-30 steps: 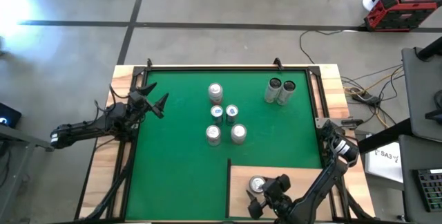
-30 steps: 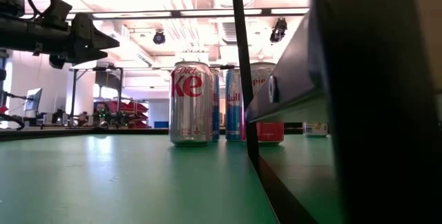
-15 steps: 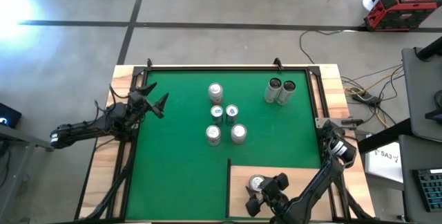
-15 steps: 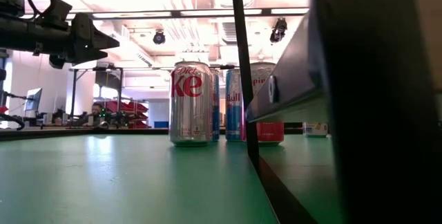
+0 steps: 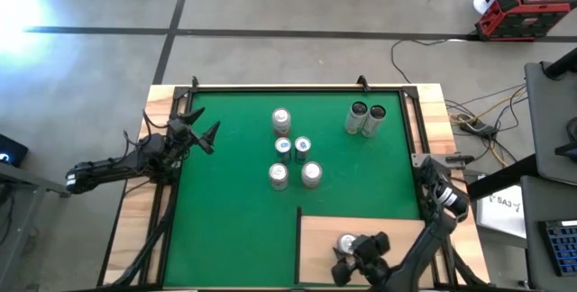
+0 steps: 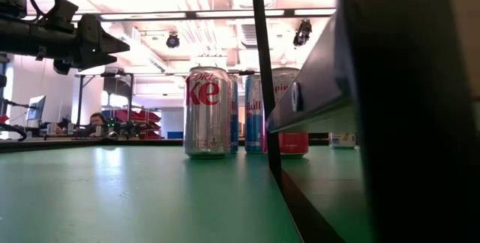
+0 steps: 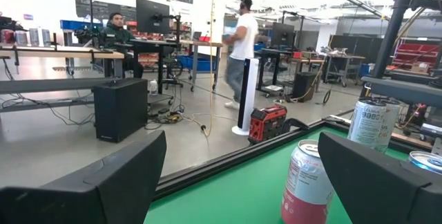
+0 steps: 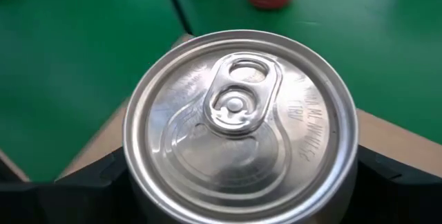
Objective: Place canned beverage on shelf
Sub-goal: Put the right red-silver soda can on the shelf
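Observation:
A silver canned beverage (image 5: 346,242) stands upright over the shelf (image 5: 397,238), the pale wood panel at the mat's near right. Its pull-tab top (image 8: 242,127) fills the right wrist view. My right gripper (image 5: 354,254) is shut on this can, with a dark finger on each side. My left gripper (image 5: 203,134) waits open at the mat's left edge, holding nothing. In the left wrist view its fingers (image 7: 103,182) stand wide apart. My right gripper pinches the can between its two fingers, on opposite sides of the wall just under the top rim (image 8: 130,172). The fingers (image 8: 90,182) slant down at it from the table's near right. The can stays upright over the shelf; I cannot tell whether its base rests on the wood.
Several more cans stand on the green mat (image 5: 225,202): a cluster in the middle (image 5: 283,147) and two at the far right (image 5: 365,118). The low view shows a Diet Coke can (image 6: 207,112) in front of others. A black rim borders the mat.
My right gripper has shifted a little toward the table's right edge over the shelf. The can between its fingers now stands slightly farther right than before, still upright.

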Robot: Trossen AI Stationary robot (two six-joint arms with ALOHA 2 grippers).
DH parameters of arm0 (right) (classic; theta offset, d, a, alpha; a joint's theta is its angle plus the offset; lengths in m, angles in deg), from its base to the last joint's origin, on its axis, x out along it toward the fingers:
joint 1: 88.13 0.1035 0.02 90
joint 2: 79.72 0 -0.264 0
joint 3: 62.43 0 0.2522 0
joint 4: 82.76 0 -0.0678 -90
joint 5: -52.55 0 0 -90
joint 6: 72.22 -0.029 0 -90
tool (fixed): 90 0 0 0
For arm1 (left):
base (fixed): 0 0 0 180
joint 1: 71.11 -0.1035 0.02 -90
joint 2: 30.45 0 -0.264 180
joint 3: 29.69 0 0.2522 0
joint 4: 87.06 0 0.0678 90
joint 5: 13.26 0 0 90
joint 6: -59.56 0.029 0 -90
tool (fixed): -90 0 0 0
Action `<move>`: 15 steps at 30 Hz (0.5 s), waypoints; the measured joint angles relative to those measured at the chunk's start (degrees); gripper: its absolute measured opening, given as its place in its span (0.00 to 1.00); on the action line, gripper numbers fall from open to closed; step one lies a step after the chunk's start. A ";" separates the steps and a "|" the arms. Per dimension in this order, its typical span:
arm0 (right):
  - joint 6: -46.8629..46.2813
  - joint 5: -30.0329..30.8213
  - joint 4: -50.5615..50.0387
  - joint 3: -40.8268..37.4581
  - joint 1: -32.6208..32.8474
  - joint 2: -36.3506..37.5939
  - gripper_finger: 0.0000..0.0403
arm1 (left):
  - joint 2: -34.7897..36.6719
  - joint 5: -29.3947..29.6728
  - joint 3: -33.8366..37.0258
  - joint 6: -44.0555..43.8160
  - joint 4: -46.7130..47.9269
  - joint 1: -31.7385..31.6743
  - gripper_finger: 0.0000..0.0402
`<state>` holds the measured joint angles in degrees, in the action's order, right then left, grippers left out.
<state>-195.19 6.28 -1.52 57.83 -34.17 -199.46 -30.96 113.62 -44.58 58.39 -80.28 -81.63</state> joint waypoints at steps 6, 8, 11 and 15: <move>-7.23 -2.60 -4.51 0.21 3.45 0.31 0.75 | 0.00 0.01 0.00 -0.01 0.00 -0.02 0.90; -7.70 -3.19 -5.00 -0.32 4.14 0.39 0.75 | 0.00 0.02 0.00 0.00 0.07 -0.02 0.90; -7.89 -4.69 -5.02 -0.56 4.86 0.66 0.75 | 0.00 0.02 0.00 -0.02 0.23 -0.02 0.90; -4.91 -5.13 -5.15 -0.59 6.51 0.68 0.75 | 0.00 0.02 0.02 0.00 0.33 -0.01 0.90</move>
<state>-200.10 1.15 -6.66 57.24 -27.66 -198.79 -30.96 113.64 -44.55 58.39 -79.95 -81.64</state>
